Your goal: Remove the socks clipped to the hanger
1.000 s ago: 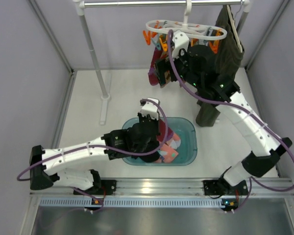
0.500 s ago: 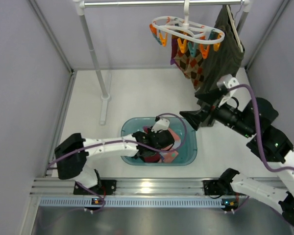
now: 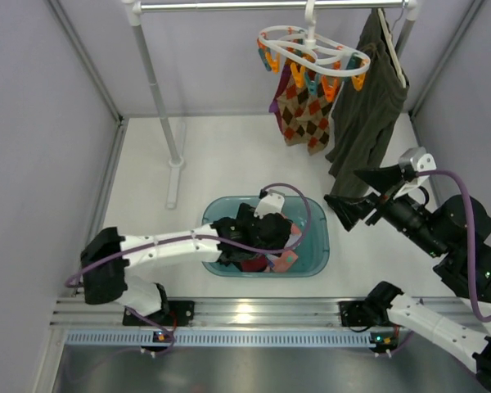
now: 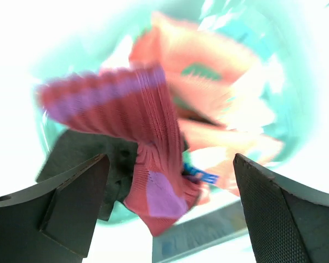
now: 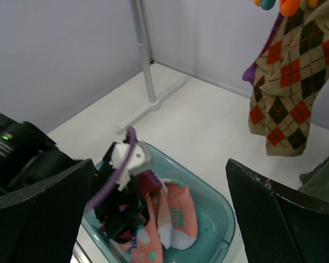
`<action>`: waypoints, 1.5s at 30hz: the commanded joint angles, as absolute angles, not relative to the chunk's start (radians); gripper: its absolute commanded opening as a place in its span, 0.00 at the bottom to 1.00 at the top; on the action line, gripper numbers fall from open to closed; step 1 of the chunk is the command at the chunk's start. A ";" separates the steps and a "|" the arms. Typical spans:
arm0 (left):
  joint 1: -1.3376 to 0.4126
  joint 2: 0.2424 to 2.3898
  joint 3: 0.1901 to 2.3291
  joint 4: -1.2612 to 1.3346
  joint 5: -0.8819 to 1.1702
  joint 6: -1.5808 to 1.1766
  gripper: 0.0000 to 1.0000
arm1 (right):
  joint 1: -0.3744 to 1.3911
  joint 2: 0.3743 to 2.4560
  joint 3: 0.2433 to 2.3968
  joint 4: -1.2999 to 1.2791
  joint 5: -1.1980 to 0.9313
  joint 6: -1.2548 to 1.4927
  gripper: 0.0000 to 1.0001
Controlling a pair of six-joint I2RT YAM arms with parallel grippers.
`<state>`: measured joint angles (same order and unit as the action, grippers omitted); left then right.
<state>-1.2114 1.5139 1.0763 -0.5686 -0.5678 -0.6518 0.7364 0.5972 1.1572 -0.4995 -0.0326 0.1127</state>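
Observation:
The white ring hanger [image 3: 311, 47] with orange and teal clips hangs from the top rail. Brown-red-orange argyle socks [image 3: 303, 110] [image 5: 285, 82] are still clipped to it. Pink dotted socks [image 3: 285, 259] [image 5: 178, 219], a black one [image 4: 90, 159] and a red sock with purple patches [image 4: 153, 164] lie in the teal tub [image 3: 321, 223]. My left gripper [image 3: 272, 233] [image 4: 170, 159] is down in the tub, open, with the red-purple sock loose between its fingers. My right gripper [image 3: 356, 192] [image 5: 159, 164] hovers open and empty right of the tub, well below the hanger.
A large dark olive garment [image 3: 364, 106] hangs on a pale hanger right of the argyle socks. The rail's upright pole [image 3: 155, 82] stands at the back left on a white foot [image 3: 174, 176]. Grey walls close in both sides.
My left gripper has opened in the tub and let go of the red-purple sock. My right arm has drawn back from the hanger to the right and nearer, staying open.

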 commanded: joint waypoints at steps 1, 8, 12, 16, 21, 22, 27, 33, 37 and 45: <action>-1.215 1.356 1.152 -0.569 -0.600 -0.606 0.99 | 0.732 0.580 1.189 -0.545 0.061 0.104 0.99; -1.213 1.288 1.239 -0.565 -0.659 -0.519 0.99 | 0.732 0.537 1.170 -0.560 0.212 0.132 0.99; -1.178 1.341 1.316 -0.411 -0.672 -0.381 0.99 | 0.730 0.488 1.115 -0.490 0.204 0.158 0.99; -0.993 1.348 1.286 -0.125 -0.390 -0.237 0.99 | 0.730 0.445 1.055 -0.408 0.112 0.163 0.99; -0.769 1.420 1.223 0.216 -0.166 -0.129 0.98 | 0.730 0.442 1.049 -0.403 0.055 0.147 0.99; -0.743 1.443 1.226 0.291 -0.150 -0.127 0.99 | 0.730 0.445 1.045 -0.400 0.049 0.147 1.00; -0.575 1.621 1.313 0.425 -0.005 -0.140 0.99 | 0.730 0.451 1.020 -0.376 0.032 0.146 1.00; -0.448 1.877 1.511 0.471 0.217 -0.106 0.91 | 0.732 0.466 0.988 -0.344 -0.032 0.141 1.00; -0.399 2.014 1.668 0.471 0.377 -0.114 0.88 | 0.730 0.482 0.971 -0.310 -0.072 0.130 0.99; -0.399 2.196 1.840 0.498 0.528 -0.135 0.82 | 0.730 0.537 0.945 -0.258 -0.087 0.120 1.00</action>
